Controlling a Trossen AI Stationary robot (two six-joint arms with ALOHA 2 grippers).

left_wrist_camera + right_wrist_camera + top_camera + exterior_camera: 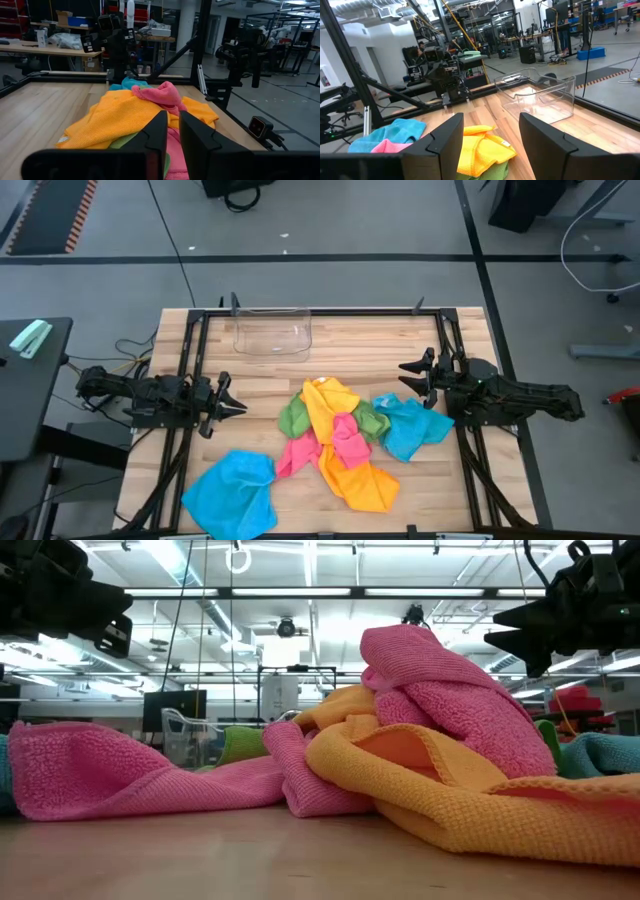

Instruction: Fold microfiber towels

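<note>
Your microfiber towels (340,442) lie tangled mid-desk (260,380), one blue towel (232,495) apart near the front. The left end effector (232,406) hovers nearly closed and empty, the right end effector (413,377) open; grabbing the heap risks lifting several.

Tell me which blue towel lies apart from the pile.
The blue towel at the table's near left corner; it lies alone, while the other blue towel touches the heap by the right end effector.

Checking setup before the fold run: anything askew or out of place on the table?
Nothing damaged. The microfiber towels lie crumpled in one overlapping heap, with a blue towel bunched apart near the front edge. The clear bin sits upright and empty at the back.
</note>
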